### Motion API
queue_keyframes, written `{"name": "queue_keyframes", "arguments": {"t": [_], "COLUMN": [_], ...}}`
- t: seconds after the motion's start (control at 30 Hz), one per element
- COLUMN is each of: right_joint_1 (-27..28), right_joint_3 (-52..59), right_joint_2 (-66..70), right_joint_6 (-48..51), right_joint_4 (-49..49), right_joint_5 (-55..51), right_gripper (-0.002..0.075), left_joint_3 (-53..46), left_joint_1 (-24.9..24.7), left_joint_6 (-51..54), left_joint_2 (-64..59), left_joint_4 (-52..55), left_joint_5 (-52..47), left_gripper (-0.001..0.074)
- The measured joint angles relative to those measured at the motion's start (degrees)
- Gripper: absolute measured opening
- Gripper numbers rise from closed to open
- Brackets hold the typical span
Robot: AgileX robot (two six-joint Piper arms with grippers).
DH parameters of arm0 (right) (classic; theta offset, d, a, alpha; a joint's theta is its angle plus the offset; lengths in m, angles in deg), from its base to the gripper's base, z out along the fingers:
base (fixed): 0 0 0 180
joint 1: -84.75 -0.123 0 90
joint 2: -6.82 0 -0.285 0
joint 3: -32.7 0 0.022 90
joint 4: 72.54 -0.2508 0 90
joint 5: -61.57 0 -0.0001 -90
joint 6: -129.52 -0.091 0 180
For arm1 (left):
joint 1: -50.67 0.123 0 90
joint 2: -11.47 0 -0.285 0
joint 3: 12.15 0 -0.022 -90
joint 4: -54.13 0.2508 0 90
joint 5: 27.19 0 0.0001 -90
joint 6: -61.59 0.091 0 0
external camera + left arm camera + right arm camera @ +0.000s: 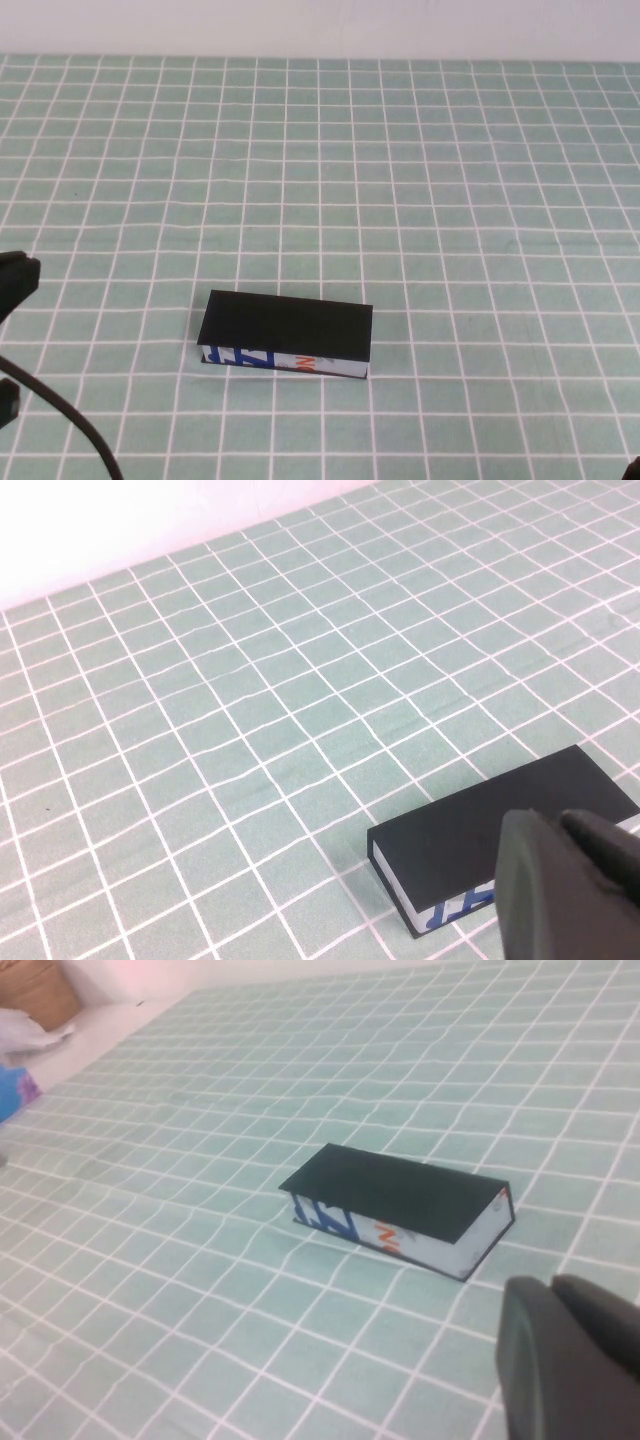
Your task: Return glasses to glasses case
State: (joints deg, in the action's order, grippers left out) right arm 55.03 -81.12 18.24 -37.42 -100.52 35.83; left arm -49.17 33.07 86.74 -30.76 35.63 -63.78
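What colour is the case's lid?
Plain black on the glasses case, clearest in the right wrist view.

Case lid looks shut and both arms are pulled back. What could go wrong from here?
1. The glasses case lies closed and no glasses show in any view, so whether they are inside cannot be checked.
2. The left pincer hangs well clear of the case; little risk of a nudge.
3. The right pincer, shut, sits apart, little risk.

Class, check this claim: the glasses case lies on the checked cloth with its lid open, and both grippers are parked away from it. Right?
Not quite. The high view shows the glasses case with its lid shut flat, not open. The left gripper and right gripper are indeed apart from it.
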Motion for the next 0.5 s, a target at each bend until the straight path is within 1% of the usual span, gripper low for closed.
{"name": "queue_keyframes", "arguments": {"t": [0.23,0.4,0.5], "right_joint_1": [0.0,0.0,0.0], "right_joint_3": [0.0,0.0,0.0], "right_joint_2": [0.0,0.0,0.0], "right_joint_6": [-1.0,-3.8,-4.0], "right_joint_4": [-0.8,-1.1,-1.1], "right_joint_5": [-0.6,6.6,7.4], "right_gripper": [-0.0014,-0.0014,-0.0014], "left_joint_3": [0.0,0.0,0.0], "left_joint_1": [0.0,0.0,0.0], "left_joint_6": [0.0,-0.1,-0.1], "left_joint_2": [0.0,0.0,0.0], "left_joint_4": [0.0,0.0,0.0], "left_joint_5": [0.0,-0.1,-0.1], "left_gripper": [-0.0002,-0.0002,-0.0002]}}
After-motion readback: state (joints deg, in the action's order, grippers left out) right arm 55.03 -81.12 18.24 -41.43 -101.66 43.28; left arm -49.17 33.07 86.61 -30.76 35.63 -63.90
